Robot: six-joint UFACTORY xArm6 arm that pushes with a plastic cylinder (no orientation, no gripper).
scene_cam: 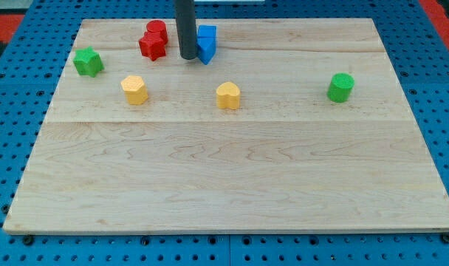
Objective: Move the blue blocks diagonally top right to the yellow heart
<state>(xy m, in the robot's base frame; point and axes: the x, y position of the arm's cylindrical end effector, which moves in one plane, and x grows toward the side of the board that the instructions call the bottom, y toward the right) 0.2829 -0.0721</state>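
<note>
Two blue blocks stand together near the view's top, a blue cube (207,34) behind a blue wedge-like block (206,50). The yellow heart (228,95) lies below and slightly right of them, mid-board. My tip (188,56) sits on the board just left of the blue blocks, touching or almost touching them; the dark rod rises out of the view's top.
A red cylinder (157,30) and a red star-like block (152,46) sit left of the rod. A green star-like block (87,61) is at the far left, a yellow hexagon-like block (135,89) below it, a green cylinder (341,87) at the right.
</note>
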